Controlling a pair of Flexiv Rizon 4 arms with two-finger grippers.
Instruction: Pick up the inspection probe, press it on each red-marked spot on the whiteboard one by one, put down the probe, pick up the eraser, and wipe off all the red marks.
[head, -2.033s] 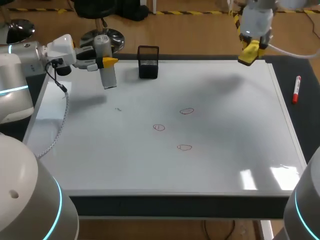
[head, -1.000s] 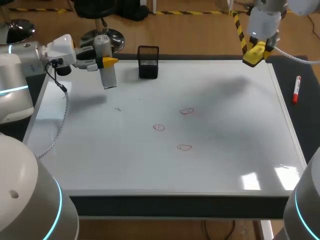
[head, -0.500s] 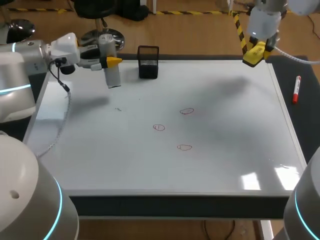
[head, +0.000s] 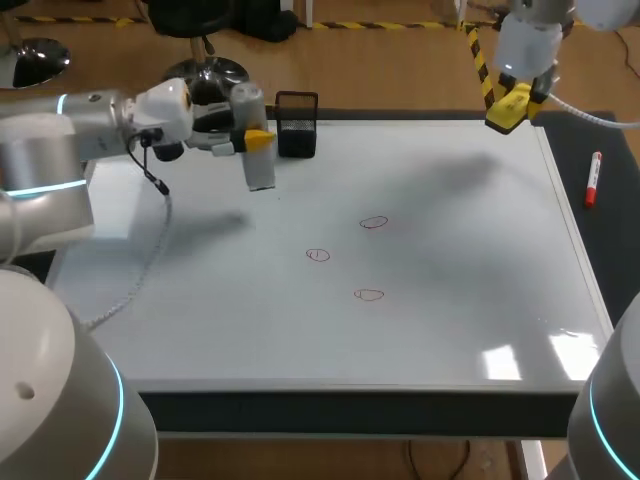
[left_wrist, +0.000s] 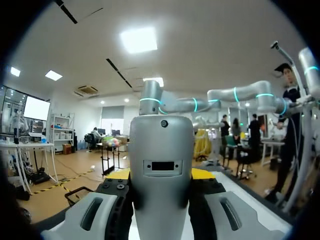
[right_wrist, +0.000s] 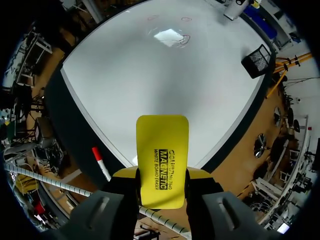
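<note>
My left gripper (head: 250, 138) is shut on the grey inspection probe (head: 254, 140), which hangs upright above the whiteboard's (head: 330, 330) far left, beside the black mesh holder (head: 297, 124). In the left wrist view the probe (left_wrist: 161, 170) fills the space between the fingers. Three red marks (head: 373, 222) (head: 317, 255) (head: 369, 294) lie near the board's middle. My right gripper (head: 508, 105) is shut on the yellow eraser (head: 506, 108), held high over the board's far right corner; the right wrist view shows the eraser (right_wrist: 162, 160) between its fingers, with the board (right_wrist: 165, 75) far below.
A red marker (head: 592, 178) lies on the dark table right of the whiteboard, also seen as the marker (right_wrist: 102, 163) in the right wrist view. The mesh holder (right_wrist: 259, 59) stands at the board's far edge. A faint smudge (head: 237, 218) sits left of the marks.
My left arm has carried the probe rightward, from the board's far left edge to just beside the mesh holder. The right arm with the eraser has stayed put over the last second.
</note>
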